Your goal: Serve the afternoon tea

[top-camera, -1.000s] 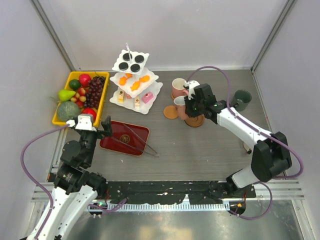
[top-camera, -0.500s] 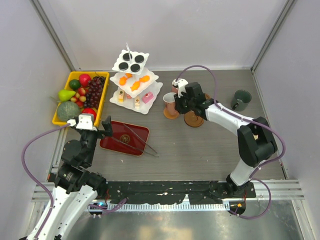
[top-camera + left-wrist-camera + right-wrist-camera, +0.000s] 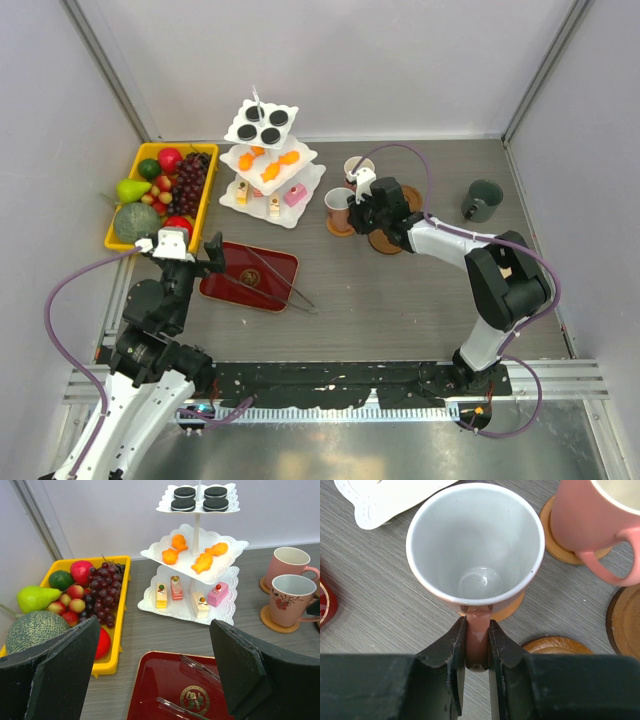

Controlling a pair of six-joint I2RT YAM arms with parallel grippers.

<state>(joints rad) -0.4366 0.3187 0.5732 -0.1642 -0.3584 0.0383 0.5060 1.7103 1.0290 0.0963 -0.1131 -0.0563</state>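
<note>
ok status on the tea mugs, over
Right gripper shut on the floral mug by its handle, mug over a coaster. Left gripper open by the red tray. Pink mug close beside.

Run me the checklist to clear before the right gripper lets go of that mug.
1. Grip: right gripper shut on the handle of the floral mug: ok.
2. Floral mug upright, empty: ok.
3. A coaster lies under the mug: ok, though it shows off-centre.
4. Mug base resting on that coaster: cannot tell.
5. The plain pink mug stands apart from the floral mug: ok.
6. The left gripper is open, near the red tray, away from the mugs: ok.
</note>
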